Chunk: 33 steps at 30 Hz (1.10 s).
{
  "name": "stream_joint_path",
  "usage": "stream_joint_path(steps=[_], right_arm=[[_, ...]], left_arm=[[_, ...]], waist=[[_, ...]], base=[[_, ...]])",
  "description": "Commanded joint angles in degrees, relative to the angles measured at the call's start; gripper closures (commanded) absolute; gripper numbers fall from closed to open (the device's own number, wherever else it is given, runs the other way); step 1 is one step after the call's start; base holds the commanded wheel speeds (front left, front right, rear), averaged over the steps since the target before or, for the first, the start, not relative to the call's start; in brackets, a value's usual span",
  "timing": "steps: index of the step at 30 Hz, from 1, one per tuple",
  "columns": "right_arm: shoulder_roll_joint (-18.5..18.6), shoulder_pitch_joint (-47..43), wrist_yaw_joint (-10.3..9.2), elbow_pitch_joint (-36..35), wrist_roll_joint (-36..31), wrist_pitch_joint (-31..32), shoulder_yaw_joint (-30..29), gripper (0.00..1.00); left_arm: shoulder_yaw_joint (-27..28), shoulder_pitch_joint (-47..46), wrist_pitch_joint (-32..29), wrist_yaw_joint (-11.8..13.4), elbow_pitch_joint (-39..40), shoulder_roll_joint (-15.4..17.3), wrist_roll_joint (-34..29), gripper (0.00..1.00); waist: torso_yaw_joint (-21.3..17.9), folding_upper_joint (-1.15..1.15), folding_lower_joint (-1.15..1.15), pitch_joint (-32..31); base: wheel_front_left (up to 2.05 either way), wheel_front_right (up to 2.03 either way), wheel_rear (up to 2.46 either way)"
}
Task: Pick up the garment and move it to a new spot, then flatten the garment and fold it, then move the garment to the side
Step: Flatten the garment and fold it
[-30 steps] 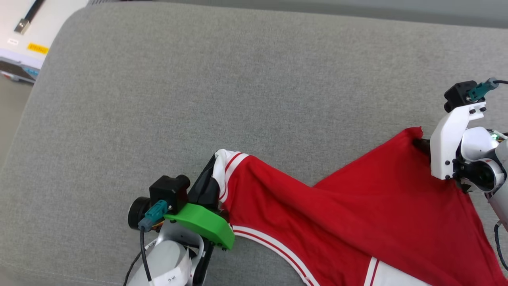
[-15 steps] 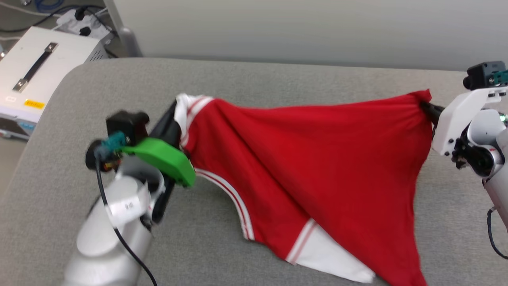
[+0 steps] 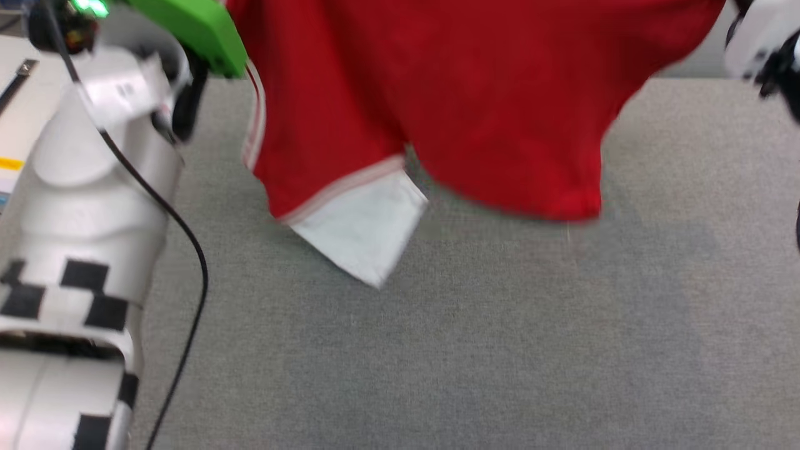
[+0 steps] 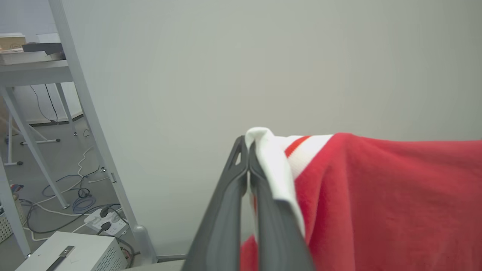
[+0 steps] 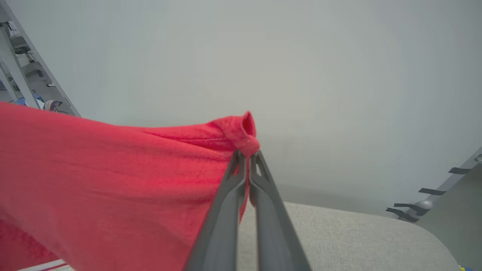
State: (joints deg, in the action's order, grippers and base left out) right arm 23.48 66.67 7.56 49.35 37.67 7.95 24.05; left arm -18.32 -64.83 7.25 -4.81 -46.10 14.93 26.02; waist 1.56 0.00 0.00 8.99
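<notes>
- Because the garment [image 3: 475,94] needs a new spot, it hangs in the air above the grey cushion [image 3: 475,350].
- The left gripper [image 4: 247,150] is pinched tight on its white striped edge, high over the cushion.
- The right gripper [image 5: 246,156] is pinched tight on a red corner, so the cloth spreads wide.

Dark fingers [image 4: 222,218], white forearm [image 3: 81,206], green bracket [image 3: 187,28]

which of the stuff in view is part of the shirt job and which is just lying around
In the job: garment, held up by left claw and right claw, both shut on it; grey cushion beneath.
Just lying about: white box with handle, floor cables, power strip, metal frame.
</notes>
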Motion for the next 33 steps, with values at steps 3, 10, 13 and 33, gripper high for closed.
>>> stream_joint_path(steps=[3, 10, 13, 33], right_arm=[[0.19, 6.68, -0.08, 1.66, -2.09, -2.35, -1.40, 1.00], [0.06, 21.21, -0.08, 4.80, -5.84, -5.61, -3.34, 1.00], [-0.27, 25.20, -0.08, 5.93, -6.51, -6.52, -3.85, 1.00], [-3.97, 20.92, -0.08, 10.01, -1.48, -10.67, 3.57, 1.00]], left_arm=[[0.48, -8.05, 1.69, 0.36, -3.66, 1.79, -1.59, 1.00], [0.07, -24.55, 4.80, 0.06, -8.91, 2.78, -3.61, 1.00], [-0.53, -29.10, 5.55, -0.17, -10.24, 2.71, -4.38, 1.00], [-0.61, -23.35, 7.53, -2.56, -21.77, -1.31, 1.16, 1.00]], waist=[[-1.48, 0.00, 0.00, 6.65], [-2.34, 0.00, 0.00, 16.30], [-2.32, 0.00, 0.00, 19.85], [-1.01, 0.00, 0.00, 25.82]], base=[[0.00, 0.00, 0.00], [0.00, 0.00, 0.00], [0.00, 0.00, 0.00], [0.00, 0.00, 0.00]])
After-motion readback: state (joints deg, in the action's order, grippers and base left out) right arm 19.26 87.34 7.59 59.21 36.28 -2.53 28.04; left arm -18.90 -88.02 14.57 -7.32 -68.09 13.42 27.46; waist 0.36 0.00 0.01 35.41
